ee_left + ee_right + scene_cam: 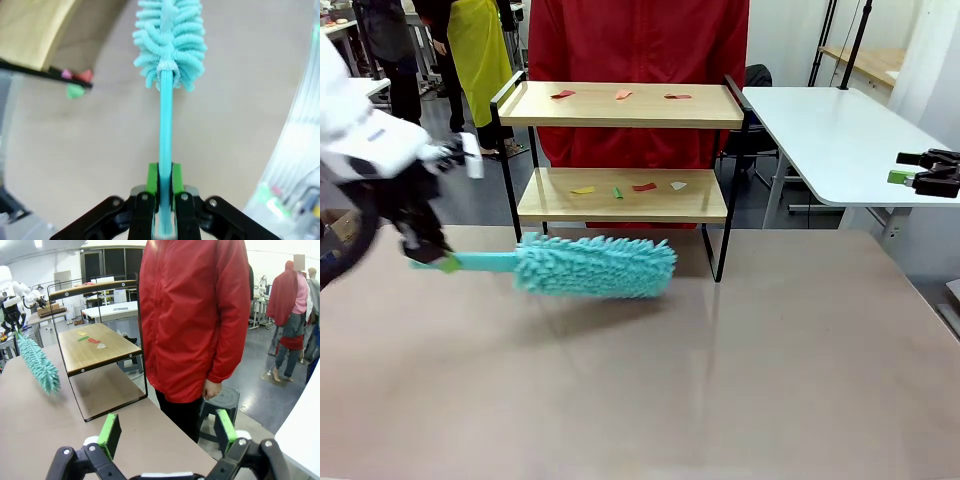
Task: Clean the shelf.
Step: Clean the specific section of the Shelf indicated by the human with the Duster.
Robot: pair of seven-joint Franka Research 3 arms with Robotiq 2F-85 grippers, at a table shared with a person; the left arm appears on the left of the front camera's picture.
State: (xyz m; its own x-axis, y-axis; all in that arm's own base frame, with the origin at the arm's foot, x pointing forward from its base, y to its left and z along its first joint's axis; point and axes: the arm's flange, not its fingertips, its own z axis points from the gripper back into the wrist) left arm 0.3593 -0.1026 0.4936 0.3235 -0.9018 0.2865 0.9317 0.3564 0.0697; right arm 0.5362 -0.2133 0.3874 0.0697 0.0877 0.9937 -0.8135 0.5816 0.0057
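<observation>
Near the far left corner of the table point(720, 380), the left gripper point(165, 175) had its green pads point(152, 176) clamped on the thin handle of a teal duster point(595, 266). The duster's fluffy head lay level, low over the table and just in front of the left legs of the shelf point(620, 118); whether it touched the top could not be told. The shelf stood at the middle of the table's far edge, with small coloured scraps point(623, 95) on its upper board and more on the lower one. A person in a red jacket point(640, 40) stood right behind it. Off to the right, the right gripper point(167, 430) held its fingers wide apart, with nothing between them.
</observation>
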